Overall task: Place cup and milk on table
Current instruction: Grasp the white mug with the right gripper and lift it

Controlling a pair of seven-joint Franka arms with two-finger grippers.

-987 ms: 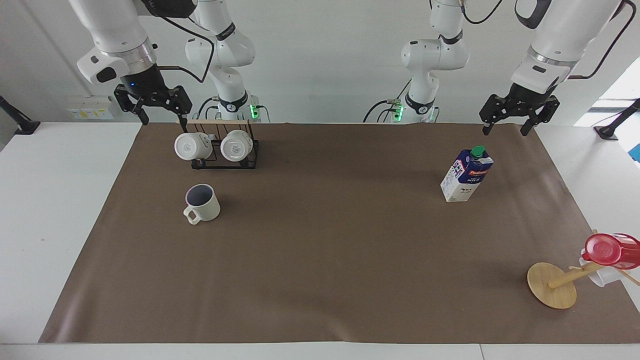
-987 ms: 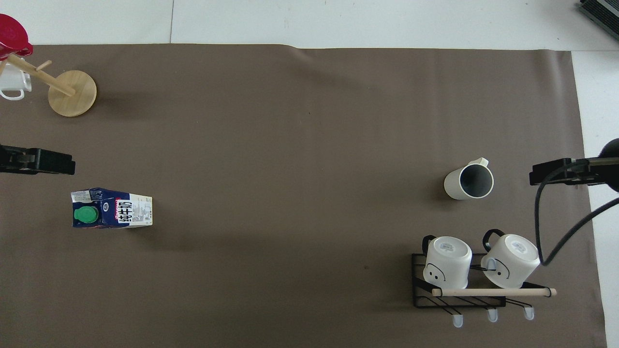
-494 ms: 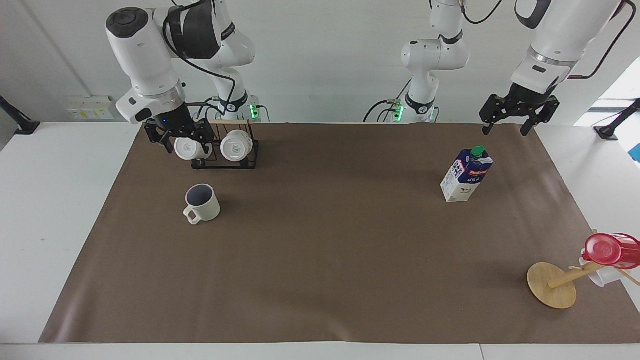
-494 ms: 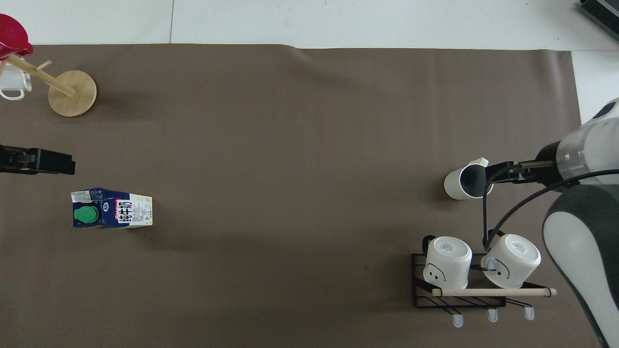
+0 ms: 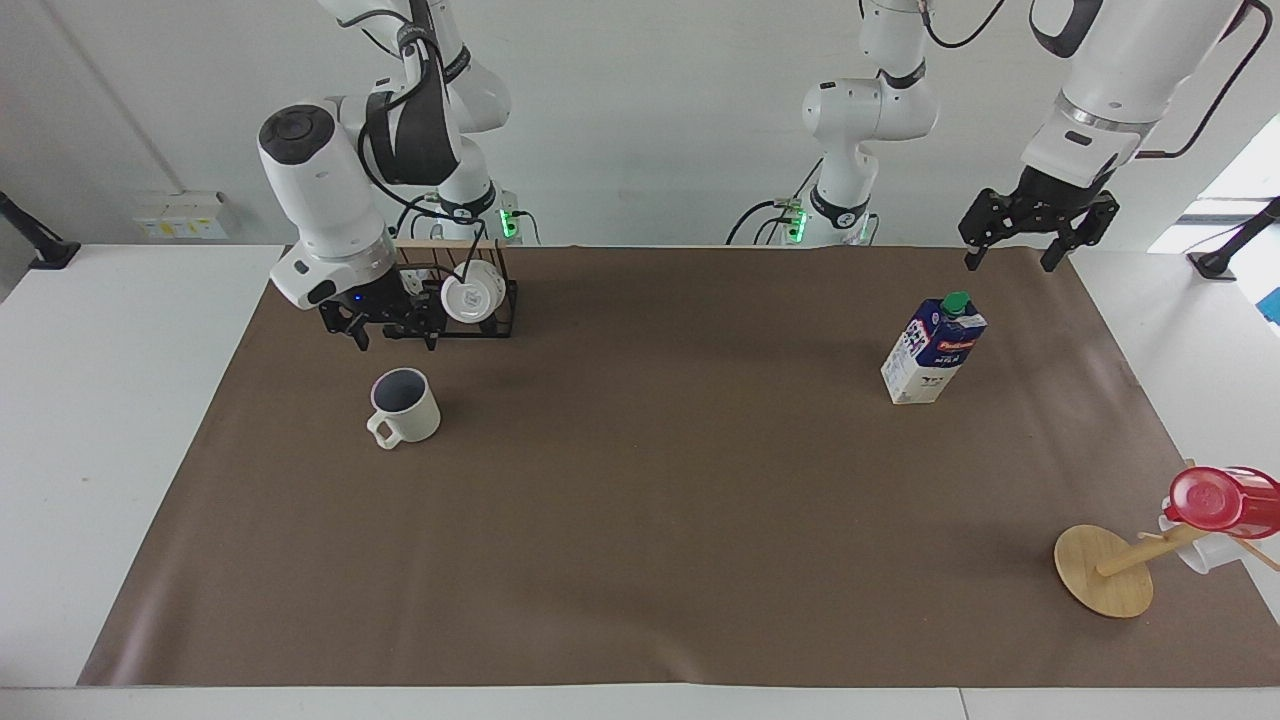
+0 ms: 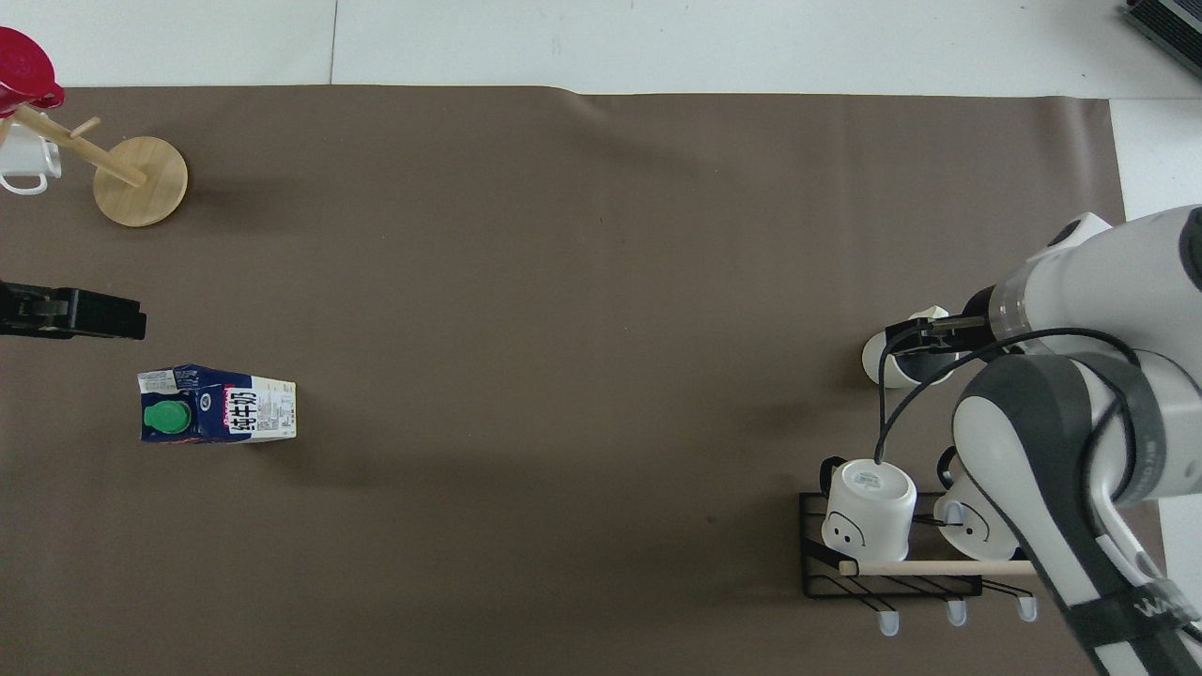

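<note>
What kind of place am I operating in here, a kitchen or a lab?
Most likely a robotics lab bench, not a kitchen: two Franka arms mounted at a white table with a brown cover sheet, a plain wall, and staged props like the milk and cup.

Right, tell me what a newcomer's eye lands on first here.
The right tool, fingers open, hangs low over the cup, which stands upright on the table beside the black rack of white mugs. The milk stands upright toward the left arm's end, with the left tool waiting high above the table's edge there.
</note>
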